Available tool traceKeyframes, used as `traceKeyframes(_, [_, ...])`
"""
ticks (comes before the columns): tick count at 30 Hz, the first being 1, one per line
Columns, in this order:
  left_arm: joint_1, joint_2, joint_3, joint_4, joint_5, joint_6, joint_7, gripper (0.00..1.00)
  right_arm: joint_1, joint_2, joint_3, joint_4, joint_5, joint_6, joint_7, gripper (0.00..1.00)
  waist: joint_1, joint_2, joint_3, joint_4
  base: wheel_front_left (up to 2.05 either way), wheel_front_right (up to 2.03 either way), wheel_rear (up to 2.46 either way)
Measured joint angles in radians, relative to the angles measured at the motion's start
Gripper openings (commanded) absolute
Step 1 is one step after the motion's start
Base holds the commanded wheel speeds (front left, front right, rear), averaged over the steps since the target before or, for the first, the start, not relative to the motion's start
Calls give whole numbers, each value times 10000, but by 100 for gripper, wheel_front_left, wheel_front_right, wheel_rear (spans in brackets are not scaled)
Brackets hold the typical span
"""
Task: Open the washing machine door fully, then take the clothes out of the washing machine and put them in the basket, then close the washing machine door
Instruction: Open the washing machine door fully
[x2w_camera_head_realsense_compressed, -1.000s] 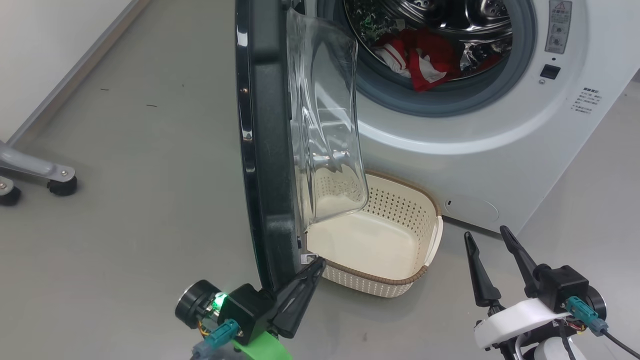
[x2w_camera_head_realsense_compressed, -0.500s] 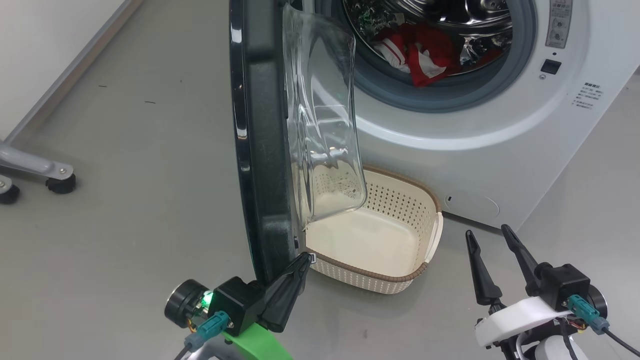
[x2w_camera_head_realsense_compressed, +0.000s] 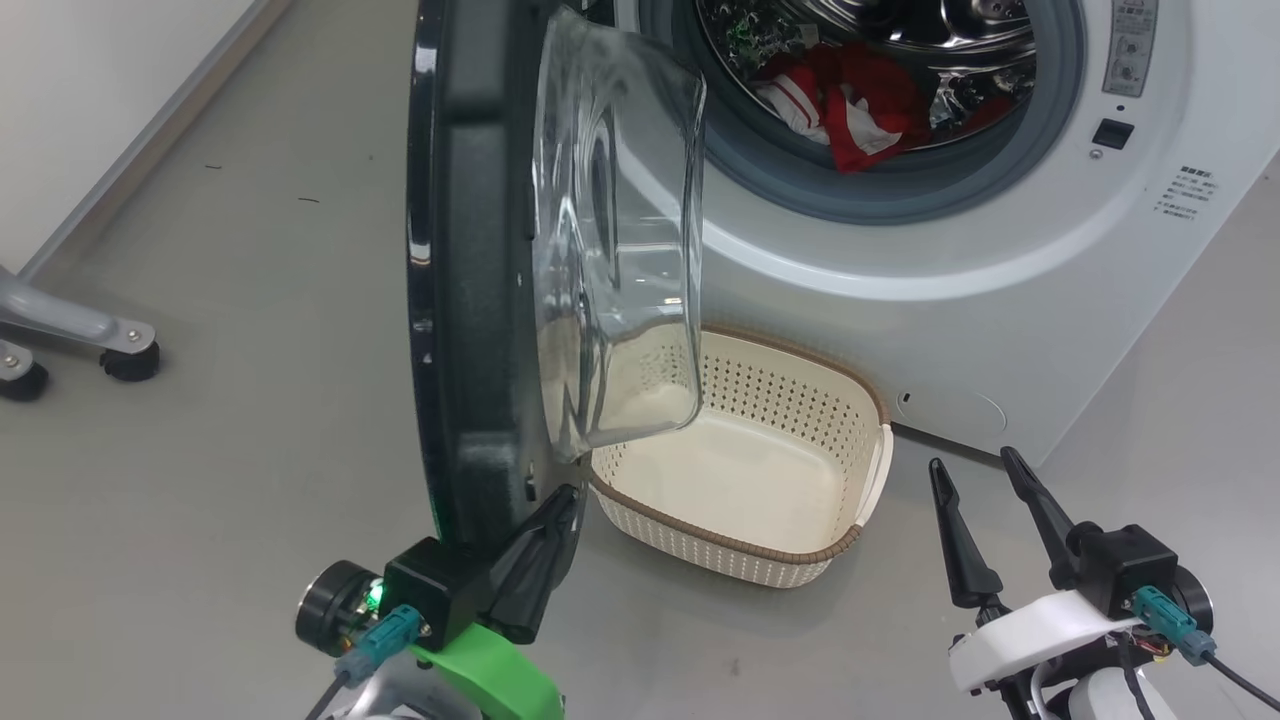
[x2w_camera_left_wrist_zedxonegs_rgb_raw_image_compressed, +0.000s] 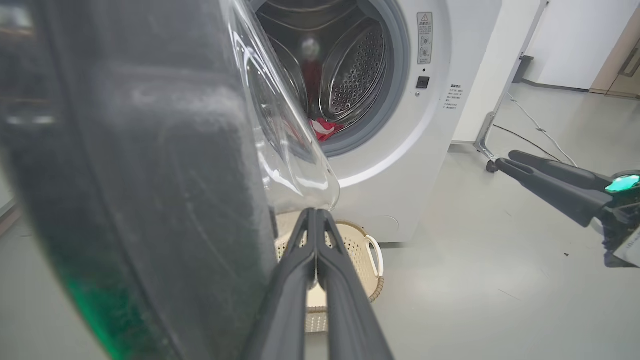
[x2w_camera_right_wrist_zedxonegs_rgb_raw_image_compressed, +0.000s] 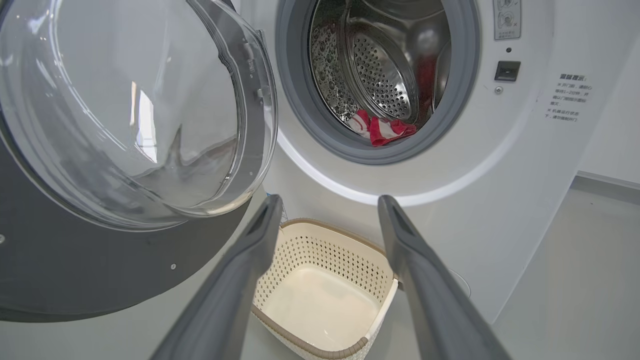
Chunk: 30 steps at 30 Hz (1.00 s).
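The washing machine door (x2w_camera_head_realsense_compressed: 470, 270) stands about edge-on to me, black rim to the left, clear glass bowl (x2w_camera_head_realsense_compressed: 615, 250) bulging right. My left gripper (x2w_camera_head_realsense_compressed: 562, 500) is shut, its tips against the inner face of the door's lower edge; in the left wrist view the left gripper (x2w_camera_left_wrist_zedxonegs_rgb_raw_image_compressed: 315, 215) is shut beside the door (x2w_camera_left_wrist_zedxonegs_rgb_raw_image_compressed: 150, 165). Red and white clothes (x2w_camera_head_realsense_compressed: 850, 100) lie in the drum of the washing machine (x2w_camera_head_realsense_compressed: 1000, 300). The cream basket (x2w_camera_head_realsense_compressed: 860, 430) sits on the floor below the opening. My right gripper (x2w_camera_head_realsense_compressed: 980, 478) is open at the lower right, holding nothing.
A grey wheeled stand leg (x2w_camera_head_realsense_compressed: 80, 335) sits on the floor at the left. A white wall and skirting (x2w_camera_head_realsense_compressed: 120, 150) run along the far left. Grey floor lies open left of the door. Another stand leg and cables (x2w_camera_left_wrist_zedxonegs_rgb_raw_image_compressed: 500, 135) lie right of the machine.
The door has swung further left and open, with my shut left gripper moving left along its lower edge. The right gripper has stayed put.
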Motion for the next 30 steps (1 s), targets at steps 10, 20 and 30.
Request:
traceKeyframes(10, [8,59,943,489,-17,593,-314,0,-89,31,-4,40,-10,12,0,100,0,0,-23,37,0,0,0])
traceKeyframes(20, [-28,299,2171,1197,-150,974,-832,0,-90,38,-4,98,-12,40,0,100,0,0,-63,-29,0,0,0])
traceKeyframes(30, [-366,525,3062,1969,-410,1108,-1373,0,-130,44,15,79,-12,44,0,100,0,0,-12,-131,0,0,0])
